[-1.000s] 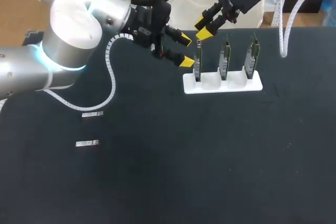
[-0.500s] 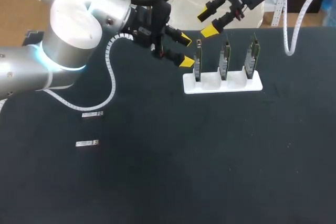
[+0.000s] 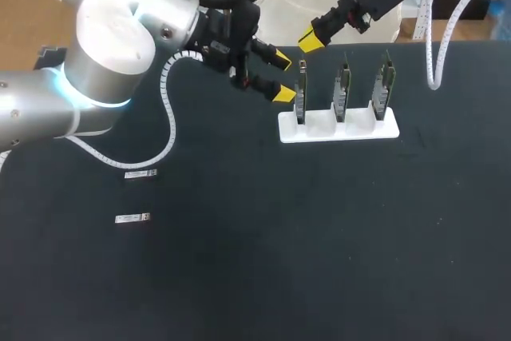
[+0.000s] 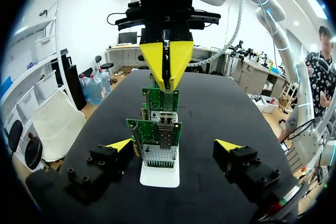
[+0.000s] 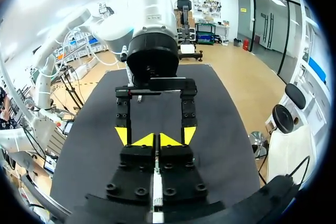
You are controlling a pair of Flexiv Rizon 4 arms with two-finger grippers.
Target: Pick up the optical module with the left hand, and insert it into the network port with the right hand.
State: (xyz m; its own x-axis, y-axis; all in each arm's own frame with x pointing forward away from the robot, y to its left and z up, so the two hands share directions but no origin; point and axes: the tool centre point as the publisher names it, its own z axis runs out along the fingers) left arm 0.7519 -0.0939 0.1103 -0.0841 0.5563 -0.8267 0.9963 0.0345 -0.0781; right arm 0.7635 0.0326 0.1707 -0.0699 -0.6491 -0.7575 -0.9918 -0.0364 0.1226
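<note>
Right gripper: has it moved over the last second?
Yes. The right gripper has drawn back from the top of the leftmost circuit board, leaving a clear gap, and its fingers are now together.

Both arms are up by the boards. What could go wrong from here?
1. The left gripper stands open close beside the first board; a sideways move might knock it or shift the holder.
2. The right gripper hangs shut above the boards; coming straight down could strike a board's top.

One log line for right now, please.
left claw: open, at end board | right claw: shut, above boards | optical modules: two lying loose, ungripped
</note>
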